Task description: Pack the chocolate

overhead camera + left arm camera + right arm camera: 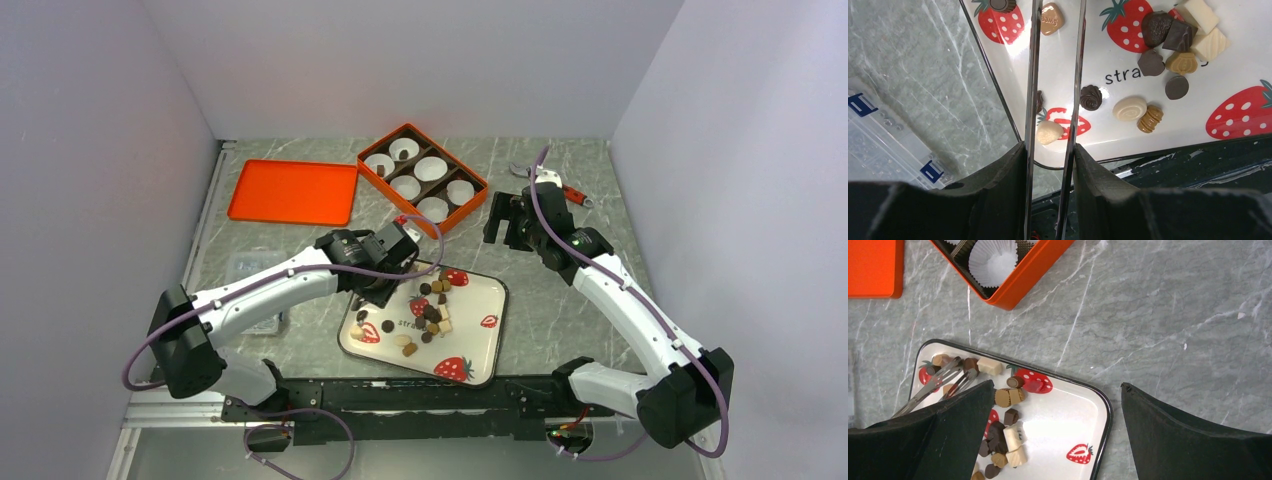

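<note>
The chocolate [432, 310] lies as several dark, light brown and cream pieces on a white strawberry-print tray [480, 345]. My left gripper [395, 250] hovers over the tray's left end, shut on metal tongs [1031, 75]. The two blades stand apart and run past a cream piece [1049, 132] and a dark swirl [1091, 97]. The tong tips [943, 377] sit over pieces at the tray's far corner; nothing shows between them. My right gripper [505, 225] hangs open and empty above the table, right of the orange box [475, 205]. That box holds white paper cups, two with a dark piece [402, 155].
The orange lid [293, 192] lies flat left of the box. A clear plastic case [250, 270] rests on the table left of the tray. A small red-handled tool [570, 192] lies behind the right gripper. White walls close in three sides.
</note>
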`<state>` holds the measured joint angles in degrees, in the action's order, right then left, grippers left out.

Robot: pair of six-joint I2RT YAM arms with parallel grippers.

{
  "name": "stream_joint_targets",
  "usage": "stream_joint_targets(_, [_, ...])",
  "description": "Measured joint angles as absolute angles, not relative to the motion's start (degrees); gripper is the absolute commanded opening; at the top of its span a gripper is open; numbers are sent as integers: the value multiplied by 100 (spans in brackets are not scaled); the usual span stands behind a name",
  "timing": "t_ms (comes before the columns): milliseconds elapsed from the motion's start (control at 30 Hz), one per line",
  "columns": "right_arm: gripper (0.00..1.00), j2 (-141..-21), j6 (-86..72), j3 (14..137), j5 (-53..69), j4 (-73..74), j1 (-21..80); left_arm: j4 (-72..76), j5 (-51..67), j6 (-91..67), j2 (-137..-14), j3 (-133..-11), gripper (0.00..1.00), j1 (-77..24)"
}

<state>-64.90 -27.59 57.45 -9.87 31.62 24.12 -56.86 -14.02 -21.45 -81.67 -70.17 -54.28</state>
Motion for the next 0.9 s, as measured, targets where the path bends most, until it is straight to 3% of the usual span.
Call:
stream_joint_targets(733, [100, -6493, -2757, 5745, -991, 3159, 2412, -5481, -1382, -2018, -8403, -6958, 40, -5369])
stream_joint_targets(900, [100, -6493, -2757, 5745, -991, 3159, 2412, -5470, -1385, -2018, -8427, -6958, 35, -5358])
